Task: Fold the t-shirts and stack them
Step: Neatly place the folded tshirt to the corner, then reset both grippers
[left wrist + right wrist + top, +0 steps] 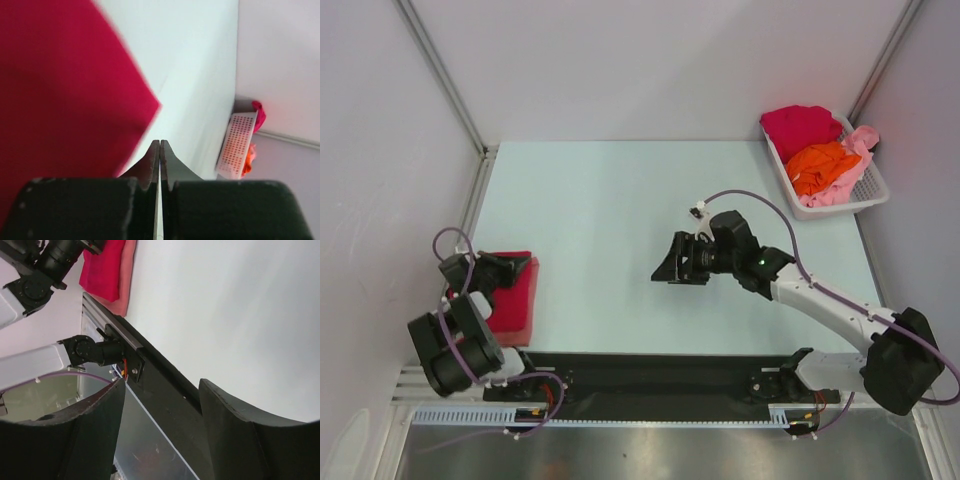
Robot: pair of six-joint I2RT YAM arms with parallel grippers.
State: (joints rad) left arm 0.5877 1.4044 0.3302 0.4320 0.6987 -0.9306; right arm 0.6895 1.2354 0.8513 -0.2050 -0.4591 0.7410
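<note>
- Your left gripper is moving pinched together, empty, at the folded crimson t-shirt.
- Your right gripper is hovering mid-table, fingers apart, holding nothing.

No readable txt, labels, brands or nos. anywhere in view.

A robot lab cell: plain white walls, metal frame posts, pale table.

Left wrist view: crimson t-shirt blurred, cut off at the top and left edges.
Top view: left gripper covers part of the folded stack. Heaped t-shirts in the basket overlap, so their count is indeterminate.
Right wrist view: stack cut off by the top edge.
</note>
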